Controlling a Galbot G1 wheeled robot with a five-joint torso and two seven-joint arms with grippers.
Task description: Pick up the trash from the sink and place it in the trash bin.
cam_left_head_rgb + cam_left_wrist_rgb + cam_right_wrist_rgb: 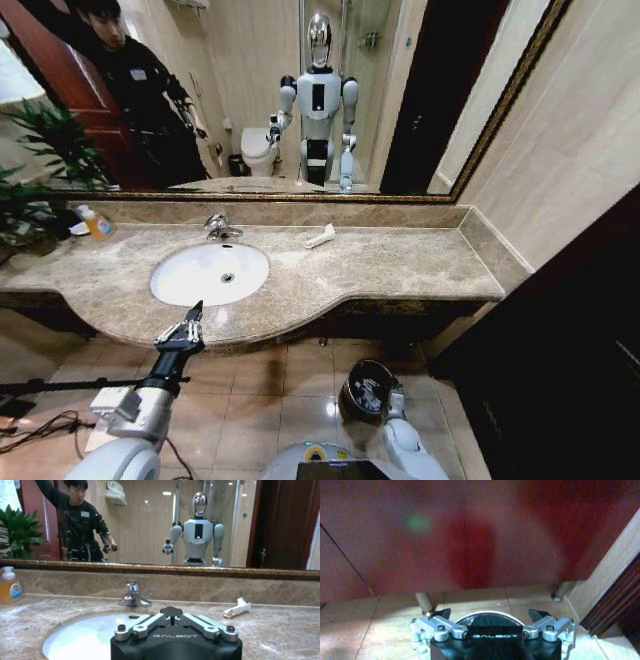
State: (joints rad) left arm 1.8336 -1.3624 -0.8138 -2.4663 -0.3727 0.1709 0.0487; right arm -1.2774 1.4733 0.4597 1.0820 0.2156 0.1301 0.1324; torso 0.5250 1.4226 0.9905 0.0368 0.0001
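Head view: I see the left gripper (196,312) raised in front of the counter's front edge, just short of the sink (172,285). Its fingers come together to a point with nothing between them. The basin looks bare apart from its drain. One piece of trash, a white tube (319,237), lies on the marble countertop (400,265) to the right of the faucet (219,229), well apart from the basin. An orange soap bottle (97,223) stands at the far left of the counter beside a plant (40,165). The trash bin (366,390) sits on the tiled floor below the counter, and the right gripper (394,402) hangs just over its rim; I cannot tell its finger state here.

Left wrist view: the gripper body is in the foreground with its fingers drawn together at the centre (171,612), holding nothing. The sink (65,637) lies just beyond it, the faucet (133,595) behind that, the white tube (237,608) off on the counter, and the soap bottle (10,586) at the far side.

Right wrist view: the right gripper (490,613) is spread, its two dark fingertips (441,614) standing apart with nothing between them. The trash bin (470,615), with black liner, shows directly beyond them on the floor tiles.
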